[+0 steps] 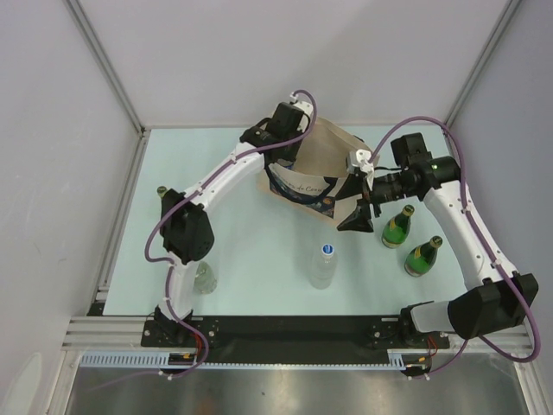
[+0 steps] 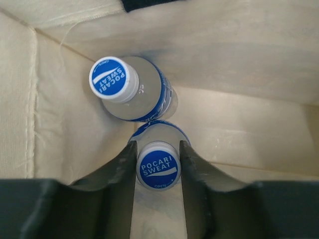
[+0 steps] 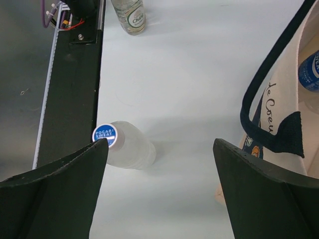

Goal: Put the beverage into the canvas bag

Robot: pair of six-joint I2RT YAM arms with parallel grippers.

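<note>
My left gripper (image 2: 157,144) reaches down inside the canvas bag (image 1: 304,183), a beige tote with navy handles. Its jaws press both sides of the blue Pocari Sweat cap of a clear bottle (image 2: 158,169) standing on the bag's floor. A second Pocari Sweat bottle (image 2: 130,89) stands right behind it against the bag's inner wall (image 2: 249,59). In the top view the bag hides the left fingers. My right gripper (image 1: 356,216) hangs open just right of the bag (image 3: 279,114), nothing between its fingers. A third Pocari Sweat bottle (image 1: 323,266) stands on the table in front.
Two green glass bottles (image 1: 397,226) (image 1: 422,256) stand right of my right gripper. A clear bottle (image 1: 204,278) stands by the left arm's base, and a dark bottle top (image 1: 162,192) shows behind the left elbow. The black base rail (image 3: 70,99) runs along the near edge.
</note>
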